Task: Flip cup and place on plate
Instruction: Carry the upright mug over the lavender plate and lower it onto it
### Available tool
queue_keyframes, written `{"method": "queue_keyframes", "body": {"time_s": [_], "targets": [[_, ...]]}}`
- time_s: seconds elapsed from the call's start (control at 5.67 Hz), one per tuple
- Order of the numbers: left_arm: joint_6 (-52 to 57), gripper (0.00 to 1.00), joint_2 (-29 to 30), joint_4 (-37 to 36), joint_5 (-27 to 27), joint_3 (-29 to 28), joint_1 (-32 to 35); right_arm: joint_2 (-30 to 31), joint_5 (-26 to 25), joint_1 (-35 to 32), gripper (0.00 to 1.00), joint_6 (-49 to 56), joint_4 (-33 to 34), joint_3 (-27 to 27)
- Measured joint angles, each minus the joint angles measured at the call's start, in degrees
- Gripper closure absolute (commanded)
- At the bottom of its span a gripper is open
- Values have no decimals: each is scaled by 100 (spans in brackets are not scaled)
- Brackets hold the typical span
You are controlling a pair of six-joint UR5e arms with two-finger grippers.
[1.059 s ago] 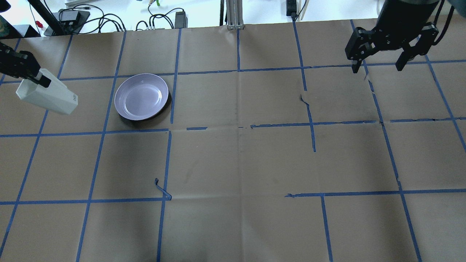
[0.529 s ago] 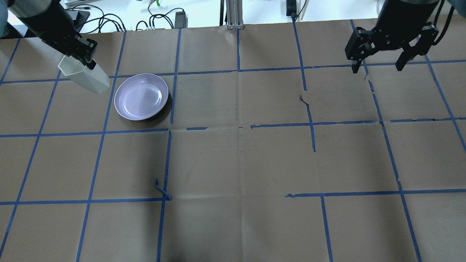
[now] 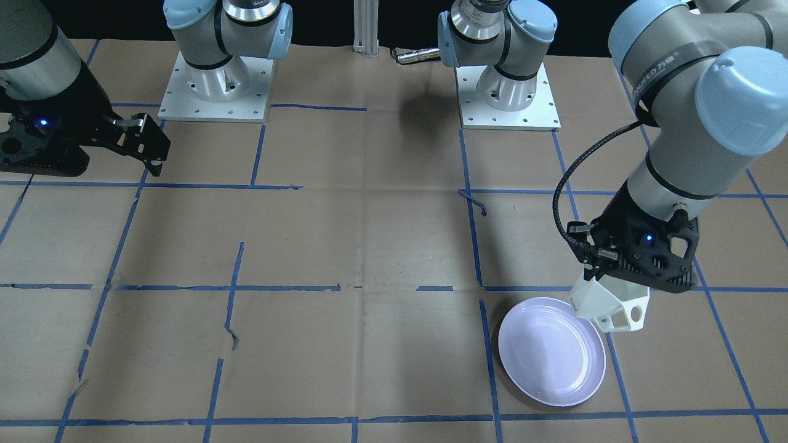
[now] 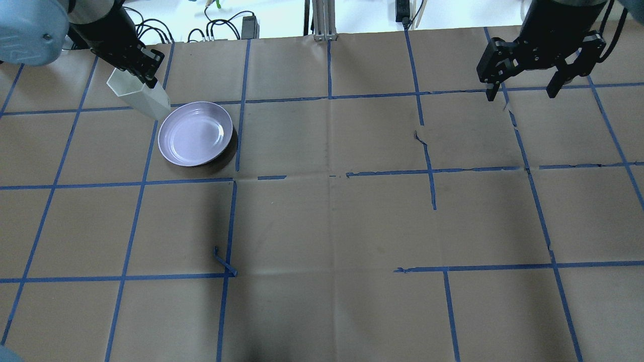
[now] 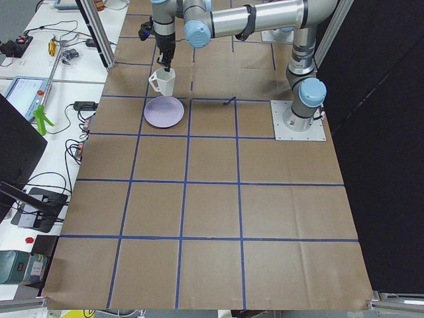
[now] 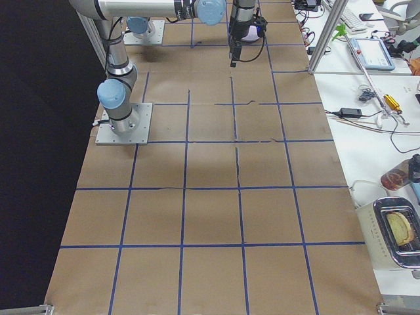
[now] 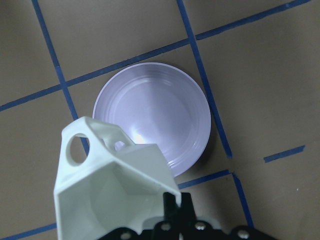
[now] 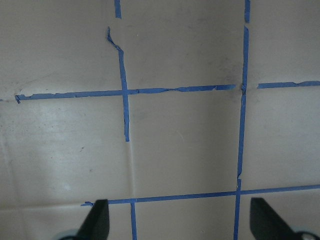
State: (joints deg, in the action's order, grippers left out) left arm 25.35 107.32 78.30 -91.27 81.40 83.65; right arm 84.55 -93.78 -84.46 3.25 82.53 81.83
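Cup, white and faceted, hangs mouth-up and slightly tilted above the far left of the paper-covered table, with the left gripper pinching the wall at its rim. Its narrow base sits in the air right at the edge of the lavender plate, which lies flat on the table and holds nothing. Far to the right, the right gripper hovers over the table's back corner with its fingers spread wide around nothing.

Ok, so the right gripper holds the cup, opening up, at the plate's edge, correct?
No, the left gripper holds the cup, opening up, at the plate's edge. The overhead view shows it; the right gripper hangs open and empty.
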Motion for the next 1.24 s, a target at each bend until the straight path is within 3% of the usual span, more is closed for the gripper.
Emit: {"method": "queue_keyframes", "body": {"time_s": [0.53,1.06,1.24], "targets": [[102,100,822,-380,-34,98,175,0,0,0,0,0,-1,0],[315,97,991,-525,-74,248,170,0,0,0,0,0,5,0],[320,63,1070,-662,-92,267,161,0,0,0,0,0,4,0]]}}
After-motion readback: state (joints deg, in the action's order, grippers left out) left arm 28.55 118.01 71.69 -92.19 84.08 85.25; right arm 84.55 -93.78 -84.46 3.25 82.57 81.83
